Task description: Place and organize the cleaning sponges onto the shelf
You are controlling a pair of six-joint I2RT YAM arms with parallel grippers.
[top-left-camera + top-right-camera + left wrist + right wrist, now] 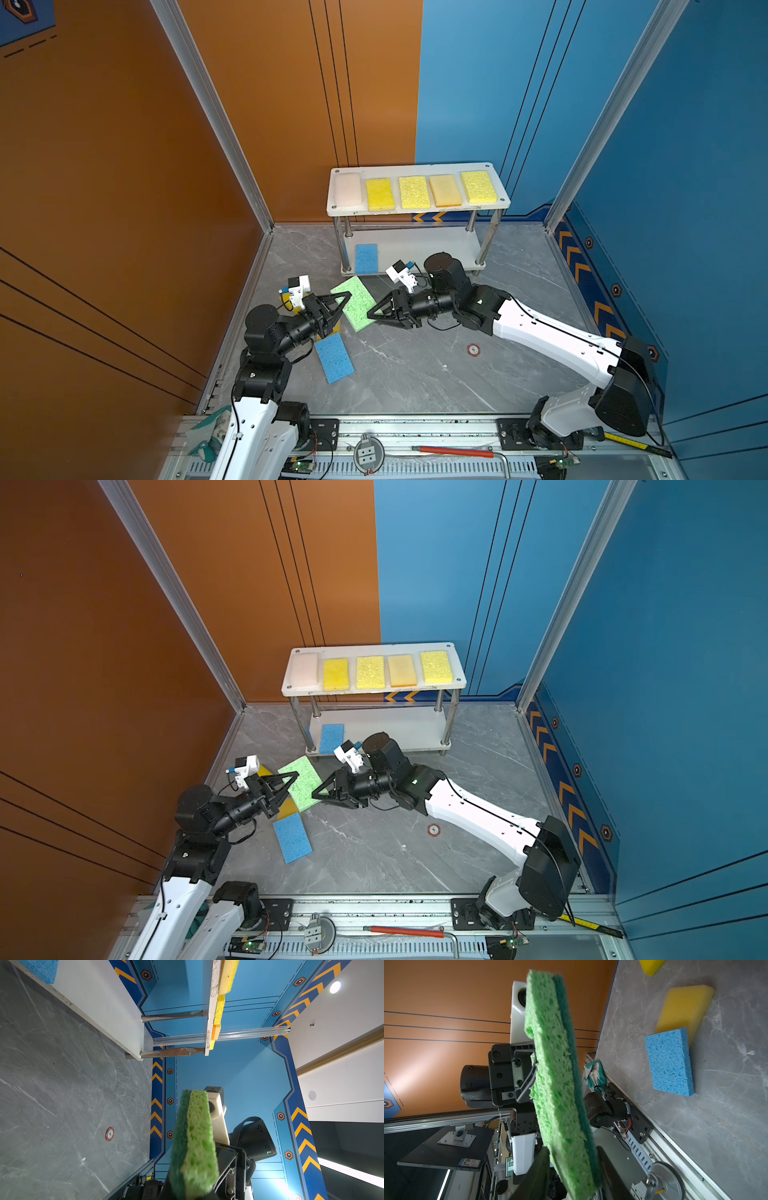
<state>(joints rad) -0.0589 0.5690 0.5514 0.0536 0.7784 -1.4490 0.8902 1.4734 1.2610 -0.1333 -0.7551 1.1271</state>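
- Grey marble tabletop, green sponge held up off it in front of the shelf, b/w both arms
- left gripper pinches one edge tight; right gripper straddles the opposite edge, can't tell if it's clamped
- imo make right's grip firm before left lets go, then lay it flat on the lower board next to the blue sponge

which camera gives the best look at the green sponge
A top view: the green sponge shows its whole broad face there, with the left pincer and right pincer at opposite ends. Both top views are nearly alike. The wrist views see it close up but edge-on, showing its thickness and darker scrub layer.
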